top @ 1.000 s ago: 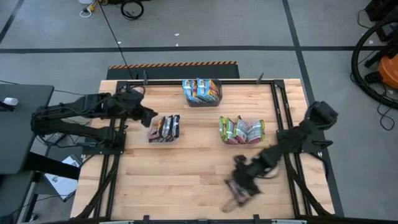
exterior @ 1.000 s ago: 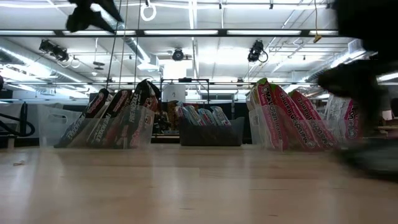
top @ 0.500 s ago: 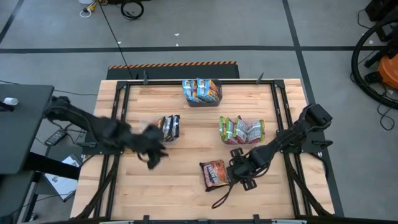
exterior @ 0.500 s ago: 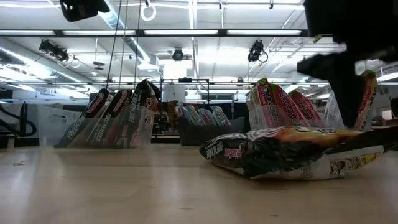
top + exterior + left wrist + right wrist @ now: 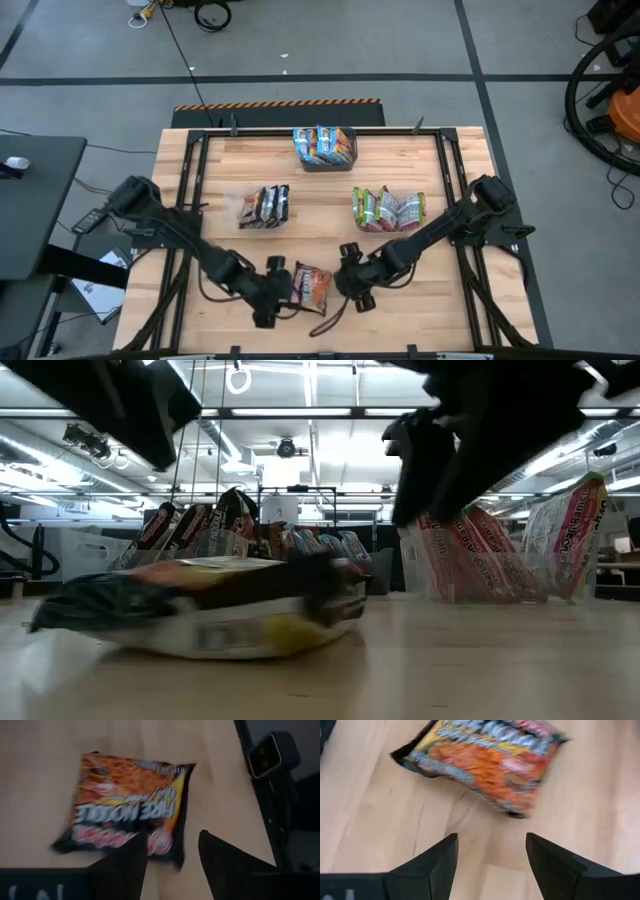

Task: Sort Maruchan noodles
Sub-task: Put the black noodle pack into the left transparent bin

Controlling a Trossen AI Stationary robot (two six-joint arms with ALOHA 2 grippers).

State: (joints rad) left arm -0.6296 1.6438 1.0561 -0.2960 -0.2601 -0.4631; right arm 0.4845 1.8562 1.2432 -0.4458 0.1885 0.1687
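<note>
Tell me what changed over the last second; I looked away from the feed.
The dark-labelled packet slid leftward along the table's near edge. The right gripper followed, open, now beside it. The left gripper swung from the left tub down to the packet, open. The three containers stayed put.

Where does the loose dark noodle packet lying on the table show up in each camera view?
High view: loose packet near the front edge, between both grippers.
Low view: blurred, lower left foreground.
Left wrist view: centre, beyond the fingers.
Right wrist view: top centre.
Shared landmark: the wooden table.
</note>
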